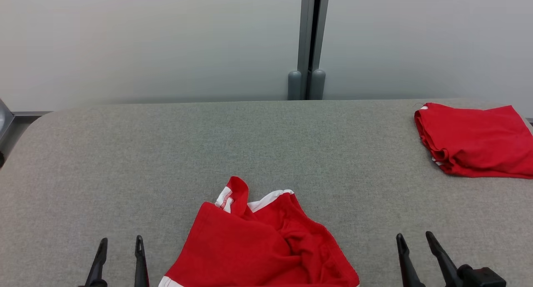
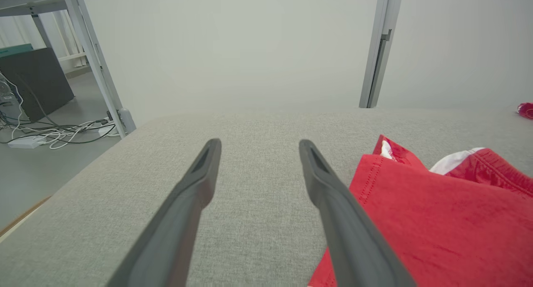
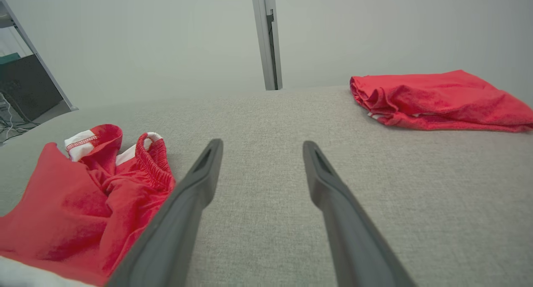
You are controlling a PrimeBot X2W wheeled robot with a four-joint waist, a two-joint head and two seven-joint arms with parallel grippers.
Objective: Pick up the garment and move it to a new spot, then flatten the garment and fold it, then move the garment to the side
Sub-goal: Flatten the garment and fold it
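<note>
My left gripper (image 1: 121, 239) and right gripper (image 1: 414, 235) both gape empty either side of the crumpled red white-trimmed fabric garment (image 1: 258, 241) at the near edge of the grey padded table (image 1: 166, 153), so I reckon I could pinch bunched layers together or sweep it off that edge.

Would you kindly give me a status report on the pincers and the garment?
Left pincer and right pincer open, empty. Crumpled garment between them, untouched. Folded red garment far right.
</note>
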